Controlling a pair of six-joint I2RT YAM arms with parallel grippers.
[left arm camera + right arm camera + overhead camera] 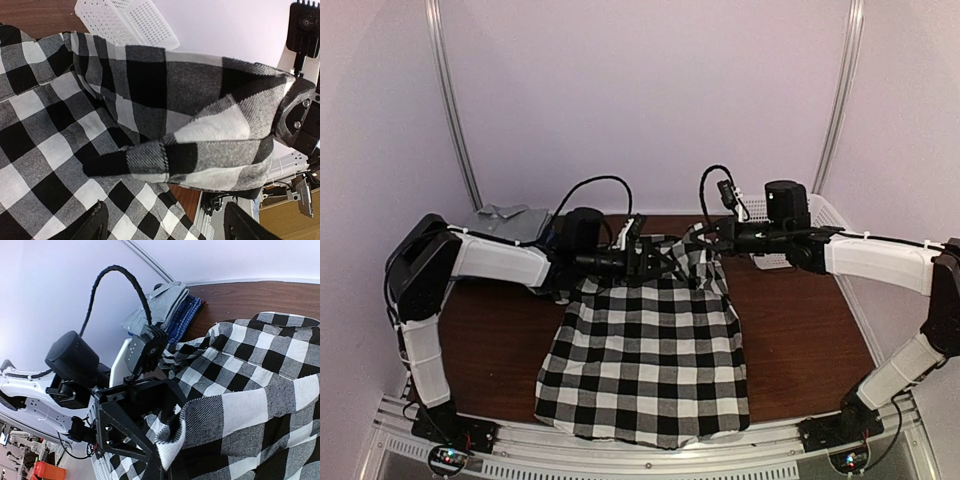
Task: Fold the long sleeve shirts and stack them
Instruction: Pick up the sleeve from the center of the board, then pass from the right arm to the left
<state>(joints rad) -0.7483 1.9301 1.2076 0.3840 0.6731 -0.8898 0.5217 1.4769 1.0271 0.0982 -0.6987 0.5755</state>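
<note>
Plaid shirt (645,360): it lies spread on the brown table (800,340), hem at the near edge and collar end at the far side, where the cloth is lifted.
Long axis: it runs from near to far, between the two arms.
Left gripper (642,262): it is at the upper left of the shirt; the fingers (95,222) stand wide apart and pinch nothing.
Right gripper (712,238): pressed together on a fold of the upper right part, which it holds raised above the table.
Deciding relation: the raised fold hangs just in front of the left gripper, on its right side, so only the right arm has the cloth.
Material: soft woven cloth in large black, white and grey checks; limp, with rounded folds, and likely to sag if released.
Stack: a folded grey shirt (505,220) lies on dark blue shirts (182,315) at the far left, nearer the left arm.
Basket (820,215): white plastic mesh, rigid, at the far right.
</note>
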